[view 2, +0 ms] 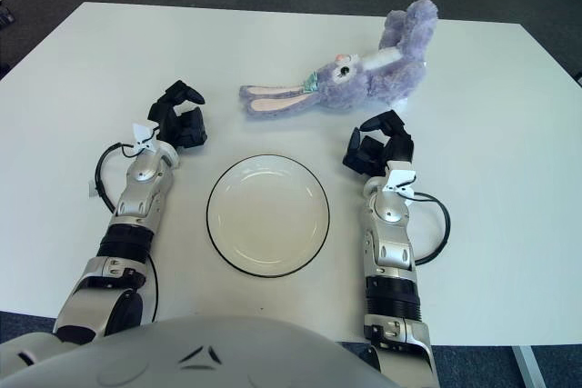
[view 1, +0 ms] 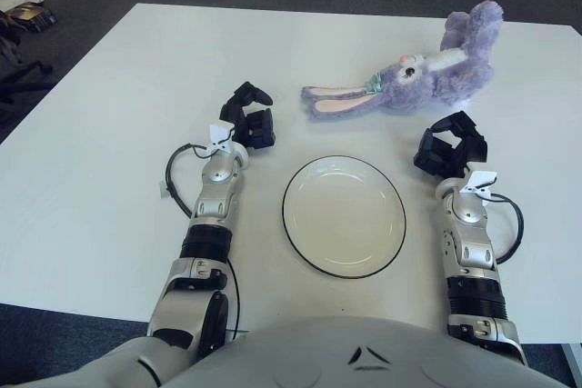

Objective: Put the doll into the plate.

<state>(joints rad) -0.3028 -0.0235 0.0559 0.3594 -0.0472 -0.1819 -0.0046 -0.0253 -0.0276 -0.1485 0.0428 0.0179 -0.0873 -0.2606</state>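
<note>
A purple plush rabbit doll [view 1: 427, 74] lies on its side at the far right of the white table, its long ears [view 1: 336, 102] stretched toward the left. A white plate [view 1: 344, 215] with a thin black rim sits bare at the table's front centre. My right hand [view 1: 450, 147] shows right of the plate and just in front of the doll's body, fingers loosely curled, holding nothing. My left hand [view 1: 248, 120] shows left of the plate, level with the ear tips, also holding nothing.
The white table [view 1: 118, 115] spreads wide to the left and behind. Dark floor surrounds it, with a black chair base [view 1: 23, 65] past the left edge. A black cable loops beside each forearm.
</note>
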